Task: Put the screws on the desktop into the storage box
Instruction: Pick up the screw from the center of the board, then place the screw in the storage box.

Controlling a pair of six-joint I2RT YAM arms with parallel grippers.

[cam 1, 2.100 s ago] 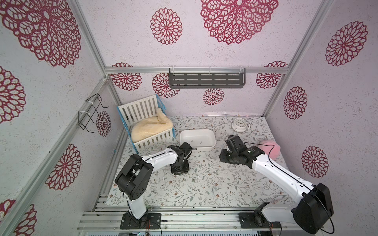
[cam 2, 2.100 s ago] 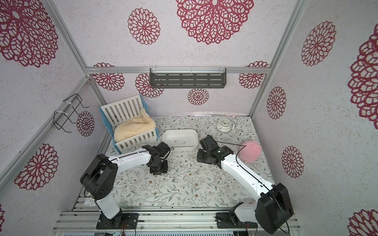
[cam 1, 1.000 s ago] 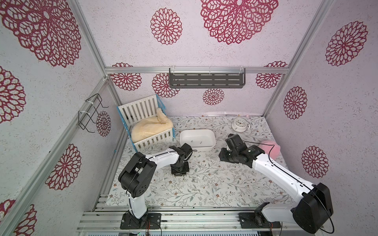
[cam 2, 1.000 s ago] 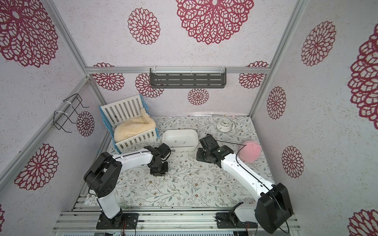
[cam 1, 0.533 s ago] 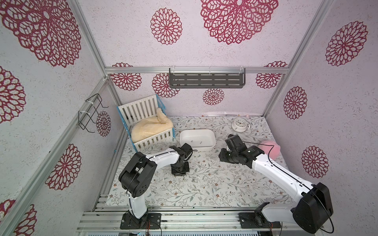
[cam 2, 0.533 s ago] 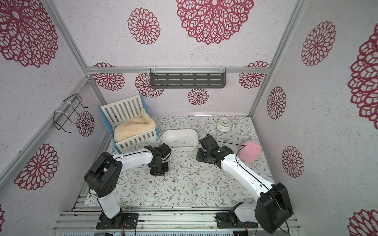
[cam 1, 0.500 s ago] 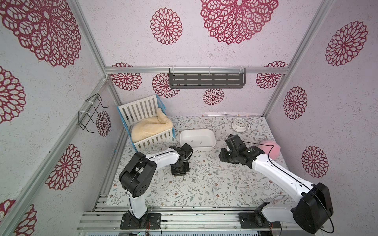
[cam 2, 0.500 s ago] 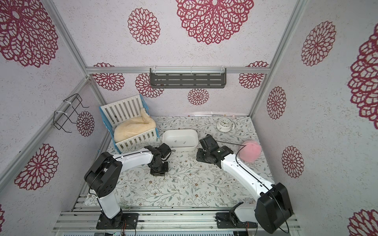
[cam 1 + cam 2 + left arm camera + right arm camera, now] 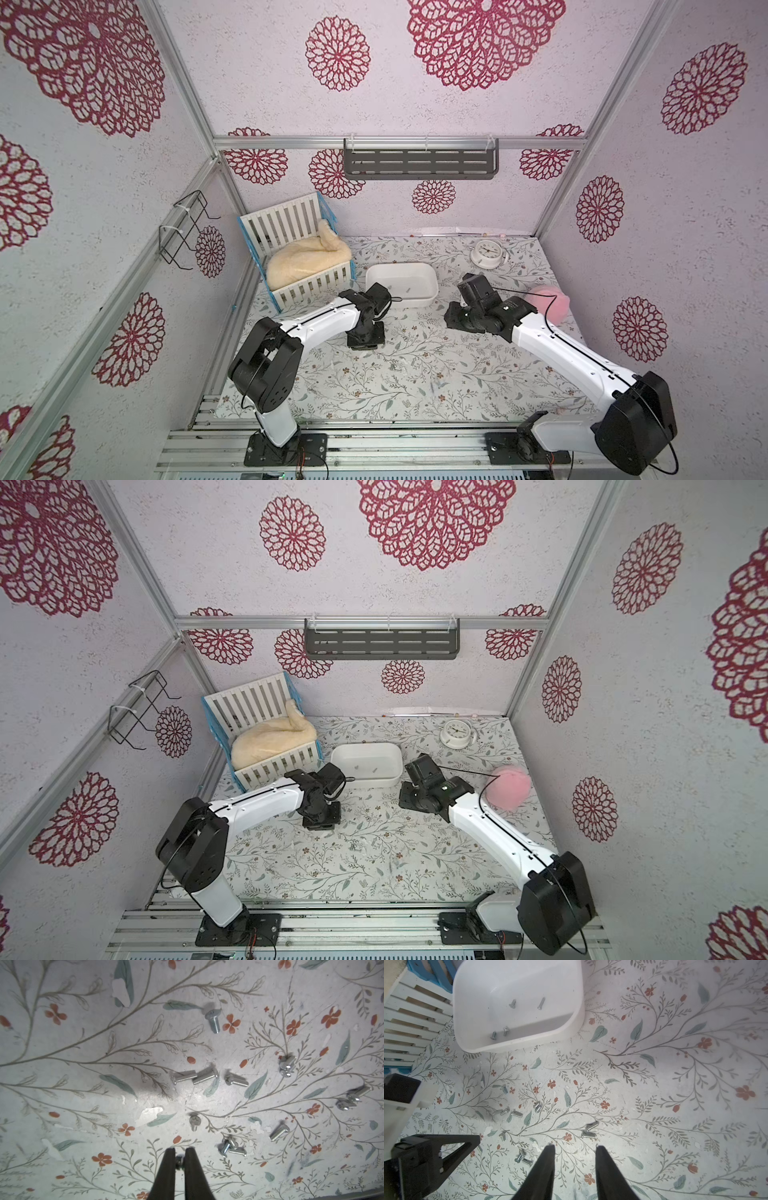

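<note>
Left hand: your left hand [image 9: 180, 1150] is pinched almost closed on one small screw [image 9: 178, 1160], with the fingers pointing down at the tabletop [image 9: 83, 1088]. You cannot tell whether that screw is clear of the surface.
Left hand position: in both top views it sits [image 9: 365, 340] [image 9: 318, 818] just in front of the storage box's near corner on the crib side.
Right hand: your right hand [image 9: 575, 1148] is partly open with nothing between its fingers. It hovers over bare print, close to the loose screws but not touching them.
Loose screws: a dozen or so loose screws [image 9: 205, 1076] lie scattered on the tabletop between your two hands, some single and some in touching pairs or small heaps [image 9: 230, 1148].
Storage box: the storage box [image 9: 519, 1045] stands upright on the tabletop, beyond the loose screws and just beside the slatted crib [image 9: 307, 286].
Box contents: four boxed screws [image 9: 512, 1003] lie on its floor, two near the middle and two by the near wall.
</note>
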